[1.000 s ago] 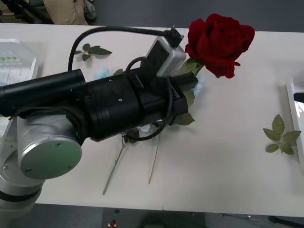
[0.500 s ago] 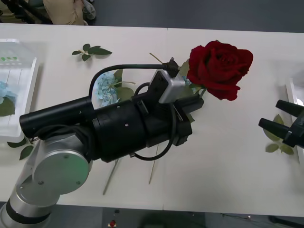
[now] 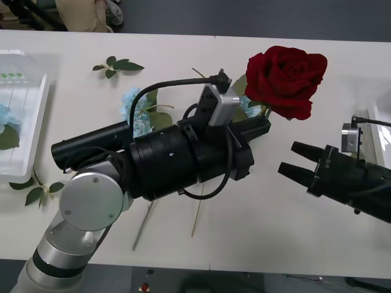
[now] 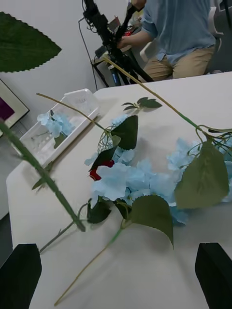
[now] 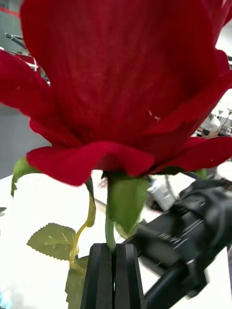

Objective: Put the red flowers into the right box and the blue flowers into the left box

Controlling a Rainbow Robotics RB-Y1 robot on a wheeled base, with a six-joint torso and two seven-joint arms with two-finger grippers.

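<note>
Up in the centre of the front view, the left claw [image 3: 264, 125] is clamped tight on the thin green stem of a velvety deep-red rose [image 3: 286, 80], whose ruffled bloom rides above the smooth white table [image 3: 293, 213] toward the upper right. From the left wrist, two black fingers [image 5: 102, 275] press flat together around that stem, serrated green sepals curling beneath the petals [image 5: 116, 82]. At the right edge, the right claw [image 3: 292, 160] hangs with its black fingers spread apart, gripping nothing. Fluffy pale-blue hydrangea clusters [image 3: 135, 110] with broad leaves lie on the table behind the left arm. The ridged white plastic box [image 3: 33, 131] sits at far left, one blue cluster [image 3: 5, 116] inside it.
</note>
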